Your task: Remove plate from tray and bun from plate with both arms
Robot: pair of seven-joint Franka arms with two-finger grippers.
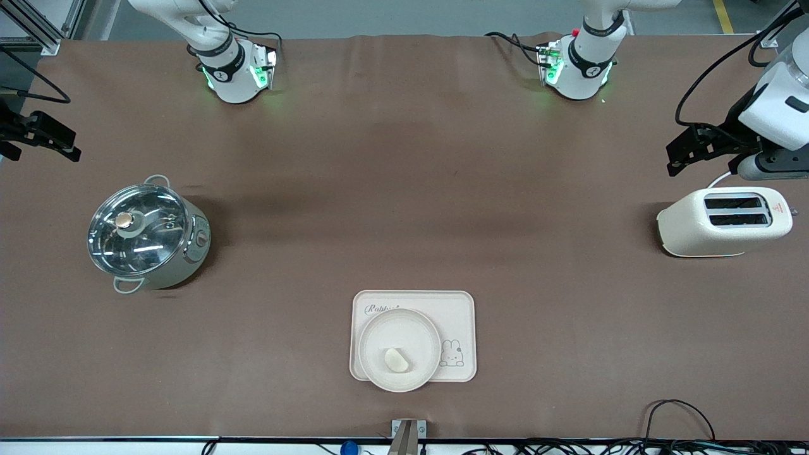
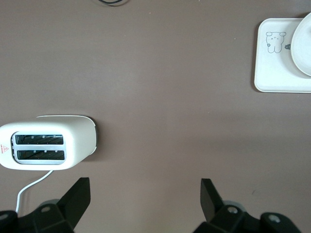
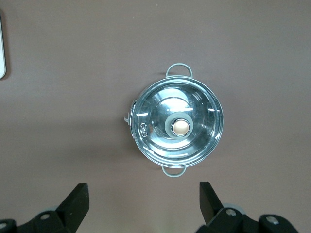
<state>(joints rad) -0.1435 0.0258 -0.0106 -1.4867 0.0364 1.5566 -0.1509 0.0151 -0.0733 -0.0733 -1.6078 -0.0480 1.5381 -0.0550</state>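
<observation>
**Both tools parked wide, bun on plate**

Left tool (image 2: 146, 204) hangs with its fingers spread apart and empty above the desk (image 1: 404, 189) at the left arm's end, close to the white toaster (image 1: 723, 221). Right tool (image 3: 144, 204) hangs likewise splayed and empty at the right arm's end, over bare desk beside the lidded steel pot (image 1: 146, 234). Both arms wait. Near the middle of the desk's edge closest to the front camera, the plate (image 1: 399, 349) rests on the rabbit tray (image 1: 455, 316), apparently overhanging the tray's near rim slightly. The bun (image 1: 396, 360) lies on the plate.
</observation>
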